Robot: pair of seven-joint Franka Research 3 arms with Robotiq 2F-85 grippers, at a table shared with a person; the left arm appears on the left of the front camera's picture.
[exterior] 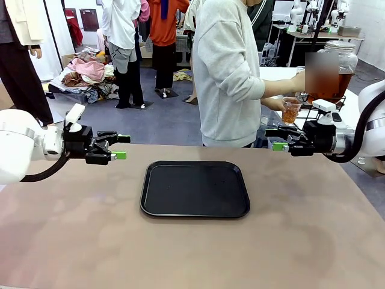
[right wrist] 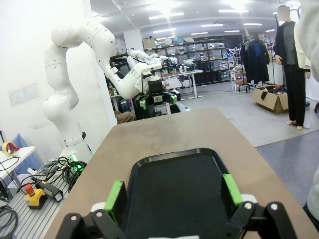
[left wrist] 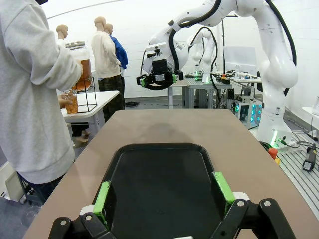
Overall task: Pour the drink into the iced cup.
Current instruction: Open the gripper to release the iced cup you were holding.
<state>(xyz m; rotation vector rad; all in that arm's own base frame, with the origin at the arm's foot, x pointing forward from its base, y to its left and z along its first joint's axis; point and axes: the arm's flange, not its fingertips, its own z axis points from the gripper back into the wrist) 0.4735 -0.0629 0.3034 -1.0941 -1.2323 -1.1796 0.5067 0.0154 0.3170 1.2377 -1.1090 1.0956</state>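
Note:
The drink is amber-brown liquid in a small clear cup point(exterior: 291, 110) that the person holds at a glass dispenser point(exterior: 340, 72) on a side table behind the far right. The left wrist view shows that cup point(left wrist: 72, 102) too. The iced cup is out of view. My left gripper point(exterior: 120, 147) hovers open over the table's left, left of the black tray point(exterior: 195, 188). My right gripper point(exterior: 275, 137) hovers open at the tray's right. Each wrist view looks between open fingers, left gripper point(left wrist: 163, 194) and right gripper point(right wrist: 174, 194), with nothing held.
The bare black tray point(left wrist: 159, 164) point(right wrist: 174, 174) lies mid-table on the brown tabletop point(exterior: 72, 241). The person in a grey sweatshirt point(exterior: 225, 72) stands at the far edge, turned to the side table. Clothed mannequins and clutter are farther back.

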